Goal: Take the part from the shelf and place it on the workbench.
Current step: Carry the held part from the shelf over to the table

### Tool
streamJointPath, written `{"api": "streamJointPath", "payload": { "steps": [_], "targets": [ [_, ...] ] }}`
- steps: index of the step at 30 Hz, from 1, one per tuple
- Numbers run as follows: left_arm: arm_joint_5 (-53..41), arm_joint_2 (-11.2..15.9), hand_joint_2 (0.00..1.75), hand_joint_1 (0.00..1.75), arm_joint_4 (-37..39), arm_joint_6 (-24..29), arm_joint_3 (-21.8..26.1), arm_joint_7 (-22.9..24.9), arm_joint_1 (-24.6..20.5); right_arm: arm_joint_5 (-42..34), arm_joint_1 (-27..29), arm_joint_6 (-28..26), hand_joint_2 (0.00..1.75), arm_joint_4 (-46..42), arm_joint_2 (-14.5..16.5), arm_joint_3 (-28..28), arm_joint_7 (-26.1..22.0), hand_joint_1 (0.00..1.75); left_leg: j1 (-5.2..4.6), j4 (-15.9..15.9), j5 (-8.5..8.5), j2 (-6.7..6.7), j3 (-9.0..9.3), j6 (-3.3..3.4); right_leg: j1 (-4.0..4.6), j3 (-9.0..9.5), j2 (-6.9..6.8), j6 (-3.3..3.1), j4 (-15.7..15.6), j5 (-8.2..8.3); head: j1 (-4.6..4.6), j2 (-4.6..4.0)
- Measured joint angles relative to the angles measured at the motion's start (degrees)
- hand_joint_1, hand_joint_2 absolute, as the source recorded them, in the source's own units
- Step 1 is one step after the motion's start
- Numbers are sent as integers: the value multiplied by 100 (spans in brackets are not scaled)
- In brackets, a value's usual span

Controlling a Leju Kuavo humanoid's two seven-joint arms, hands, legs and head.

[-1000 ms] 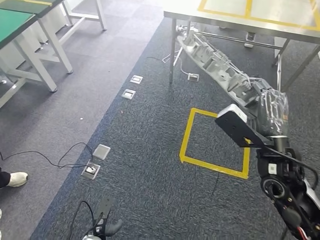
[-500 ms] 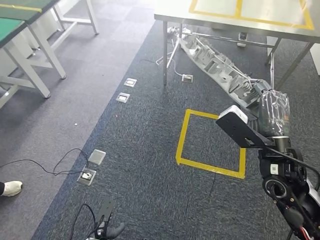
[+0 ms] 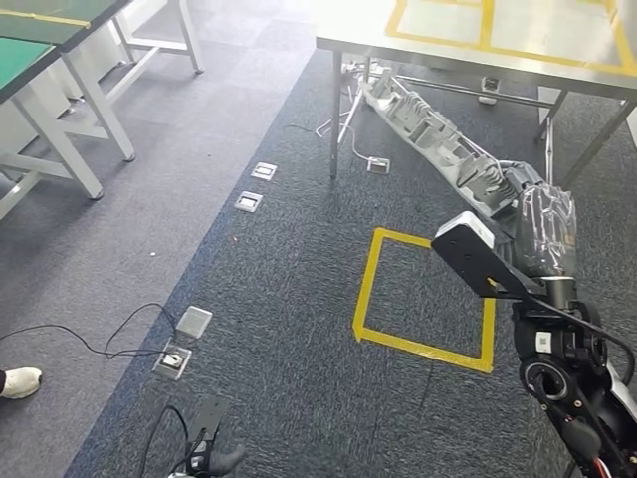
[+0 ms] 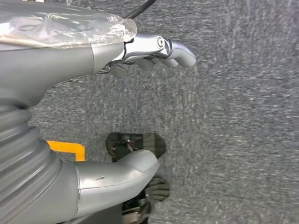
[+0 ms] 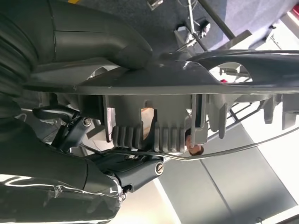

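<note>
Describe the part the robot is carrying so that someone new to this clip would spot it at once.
Start at the workbench with yellow tape lines at the top of the head view. Below its edge, a long grey moulded part slants from near the table leg toward the robot's right hand, which grips its near end. Its ribbed, slotted plastic and thin wire set it apart from the flat yellow tape square on the carpet.
</note>
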Motion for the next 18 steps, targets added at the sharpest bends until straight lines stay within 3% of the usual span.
{"api": "streamJointPath", "payload": {
  "steps": [2, 5, 6, 8, 9, 10, 11, 13, 14, 16, 18],
  "targets": [
    [0, -3, 175, 0, 0, 0, -1, -1, -5, -1, -10, -57, 175, -8, 0, -3, -38, 175, -14, 3, -9, 9, -16, -45, 22, 73, 5, -32, -123, -56, -1, -1],
    [-2, 3, 175, 0, 0, 1, -1, -1, -15, -1, -20, -84, 175, -33, 1, -32, -49, 175, -16, 207, -142, 24, -97, -130, -27, 153, 9, -105, -203, -79, -11, 0],
    [-4, 7, 175, 0, 0, 2, -1, -1, -20, -1, -23, -86, 175, -43, 1, -45, -45, 175, -11, 499, -273, 25, -244, -158, -39, 181, 6, -133, -223, -85, -17, 0],
    [-5, 8, 175, 0, 0, 2, -1, -1, -17, -4, -28, -89, 175, -55, 3, -58, -43, 175, 3, 1332, -567, 24, -720, -199, -35, 199, 7, -177, -225, -114, -31, 0],
    [-3, 8, 175, 0, 0, 4, -1, -1, -11, -8, -27, -89, 175, -57, 4, -62, -47, 175, 9, 1655, -631, 25, -936, -212, -33, 213, 12, -187, -224, -131, -35, 0],
    [0, 8, 175, 0, 0, 6, -1, -1, -4, -17, -27, -89, 175, -59, 6, -66, -52, 175, 13, 1779, -584, 25, -1060, -218, -32, 236, 19, -191, -224, -153, -40, 0],
    [3, 10, 175, 0, 0, 8, -1, -1, -1, -30, -28, -90, 175, -60, 8, -68, -58, 175, 19, 1660, -421, 25, -1059, -216, -33, 273, 26, -187, -223, -181, -45, 0],
    [3, 15, 175, 0, 0, 11, 0, -1, 0, -57, -34, -102, 175, -60, 8, -79, -62, 175, 28, 874, 88, 25, -773, -190, -33, 369, 33, -159, -222, -257, -49, 0],
    [-2, 17, 175, 0, 0, 11, 0, -1, -1, -66, -43, -119, 175, -60, 8, -86, -61, 175, 23, 471, 260, 24, -599, -172, -18, 400, 36, -134, -214, -296, -49, 0],
    [-13, 17, 175, 0, 0, 10, -1, 3, -6, -75, -67, -169, 175, -66, 7, -96, -50, 175, 7, 63, 349, 17, -423, -124, 2, 414, 46, -82, -208, -349, -43, 0],
    [-21, 16, 175, 0, 0, 9, -2, 10, -11, -86, -81, -215, 175, -94, 7, -102, -33, 175, -1, 32, 295, 11, -395, -63, 1, 427, 53, -25, -224, -383, -40, 0]
  ]
}}
